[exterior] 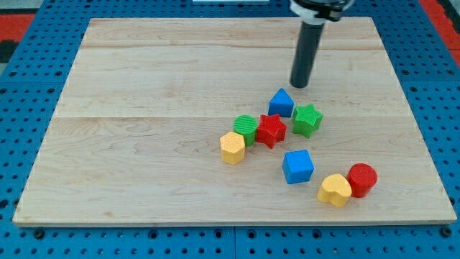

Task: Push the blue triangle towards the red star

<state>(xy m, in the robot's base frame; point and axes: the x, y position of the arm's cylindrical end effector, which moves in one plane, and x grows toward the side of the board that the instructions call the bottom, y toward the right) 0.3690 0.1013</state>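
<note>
Presently catalogued, wooden surface (144, 86) with eight blocks and one rod.

Item 1: blue triangle (282, 102). Small solid wedge, bright blue, peak pointing to the view's top. Lies just below my tip (299, 85), slightly to the view's left of it, a narrow gap between them.

Item 2: red star (271, 130). Sits directly below the blue triangle, touching or nearly touching it.

Item 3: green star (307, 119). Just right of the red star, beside the triangle's lower right corner, below my tip.

Item 4: green round block (246, 127). Pressed against the red star's left side.

Item 5: yellow hexagonal block (232, 147). Below-left of the green round block, touching it.

Item 6: blue cube (297, 166). Below the red star, standing apart from the cluster.

Item 7: yellow heart (334, 190). Toward the view's bottom right, farthest from my tip.

Item 8: red round block (361, 179). Touching the yellow heart's right side.

Jaws: this rig has none; the arm ends in a plain dark rod, holding nothing.

Nothing lies between my tip and the blue triangle.
</note>
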